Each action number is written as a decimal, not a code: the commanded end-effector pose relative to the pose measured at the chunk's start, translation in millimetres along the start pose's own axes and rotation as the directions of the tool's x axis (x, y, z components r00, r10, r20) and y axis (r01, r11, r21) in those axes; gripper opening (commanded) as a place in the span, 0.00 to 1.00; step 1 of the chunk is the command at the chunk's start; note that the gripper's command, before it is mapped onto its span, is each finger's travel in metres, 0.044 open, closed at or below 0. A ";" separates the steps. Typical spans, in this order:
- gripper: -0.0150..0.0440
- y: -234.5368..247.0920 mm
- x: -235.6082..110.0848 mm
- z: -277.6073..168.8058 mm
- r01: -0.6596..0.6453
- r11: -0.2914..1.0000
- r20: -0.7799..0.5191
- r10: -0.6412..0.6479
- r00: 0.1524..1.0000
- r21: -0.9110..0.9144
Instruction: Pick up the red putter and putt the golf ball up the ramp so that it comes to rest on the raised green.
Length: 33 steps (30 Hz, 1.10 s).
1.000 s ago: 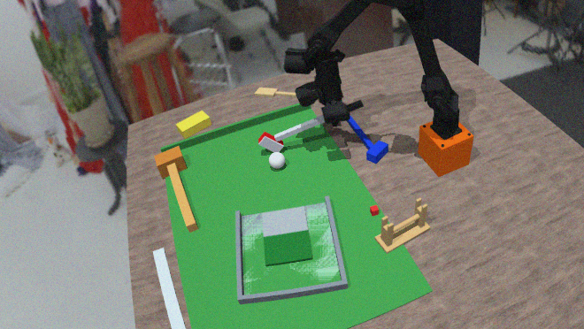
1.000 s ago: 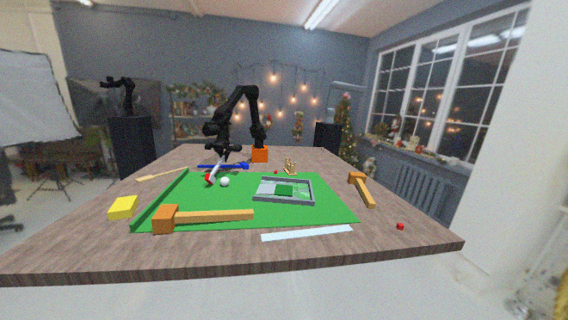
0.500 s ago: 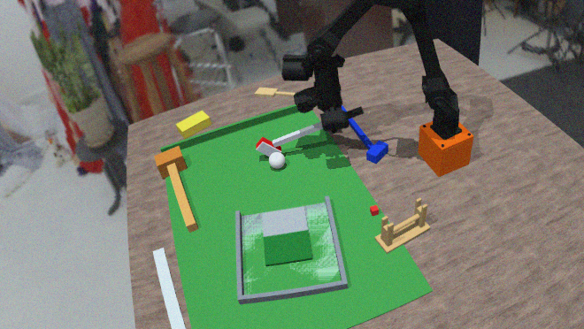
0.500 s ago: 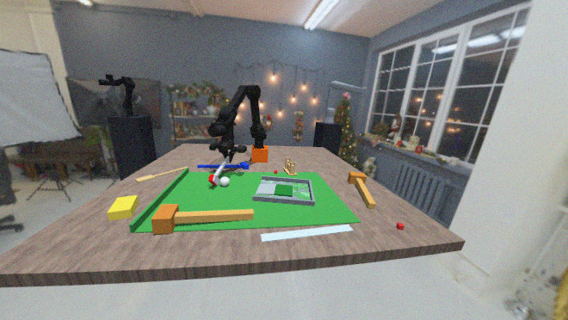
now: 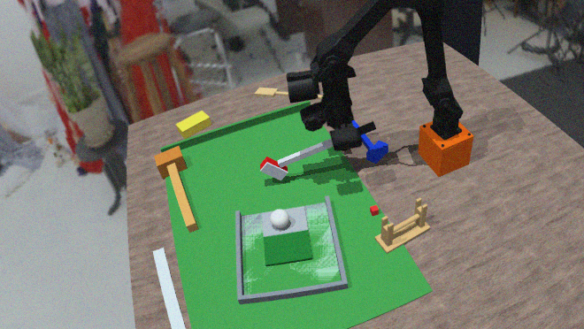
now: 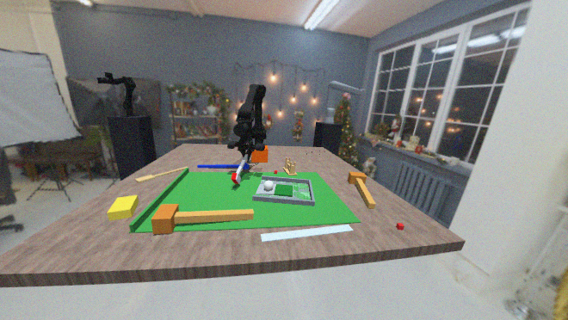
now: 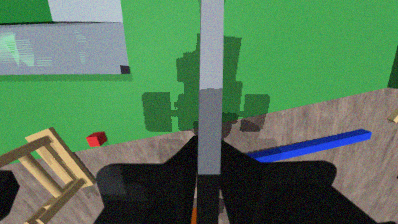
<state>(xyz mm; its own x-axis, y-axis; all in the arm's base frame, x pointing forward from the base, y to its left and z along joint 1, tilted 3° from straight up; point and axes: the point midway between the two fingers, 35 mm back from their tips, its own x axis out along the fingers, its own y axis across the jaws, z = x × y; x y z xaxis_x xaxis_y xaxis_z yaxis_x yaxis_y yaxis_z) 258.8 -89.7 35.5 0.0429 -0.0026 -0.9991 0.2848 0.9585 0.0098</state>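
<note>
My gripper [image 5: 337, 142] [image 6: 245, 158] [image 7: 204, 140] is shut on the grey shaft of the red putter [image 5: 303, 154] [image 7: 211, 75]. It holds the putter slanted, with the red-and-grey head [image 5: 273, 168] [image 6: 235, 177] just above the green mat [image 5: 212, 177] [image 6: 202, 193]. The white golf ball [image 5: 280, 218] [image 6: 268, 185] rests on the grey slab [image 5: 296, 214] at the far end of the grey-walled box [image 5: 289, 294] [image 6: 281, 200]. It lies short of the dark green raised block [image 5: 288, 249] [image 6: 284, 190]. The ball is out of the wrist view.
A blue putter [image 5: 373, 148] [image 7: 310, 145] lies on the table by the arm's orange base [image 5: 444, 148]. An orange mallet [image 5: 177, 186], a yellow block [image 5: 193, 124], a white strip [image 5: 168, 289], a wooden fence [image 5: 403, 227] [image 7: 45, 170] and a small red cube [image 5: 374, 210] [image 7: 96, 139] surround the mat.
</note>
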 end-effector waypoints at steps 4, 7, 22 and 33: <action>0.25 0.1 -44.3 2.6 0.007 1.000 0.026 -0.007 1.000 0.003; 0.25 0.7 -36.8 2.9 0.001 1.000 0.023 -0.001 1.000 -0.001; 0.25 0.7 -36.8 2.9 0.001 1.000 0.023 -0.001 1.000 -0.001; 0.25 0.7 -36.8 2.9 0.001 1.000 0.023 -0.001 1.000 -0.001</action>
<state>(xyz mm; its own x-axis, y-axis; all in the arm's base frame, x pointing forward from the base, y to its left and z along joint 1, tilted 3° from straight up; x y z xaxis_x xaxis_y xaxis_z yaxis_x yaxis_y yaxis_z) 259.5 -89.5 71.8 0.0608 -0.0089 -0.9981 0.2840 0.9588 0.0088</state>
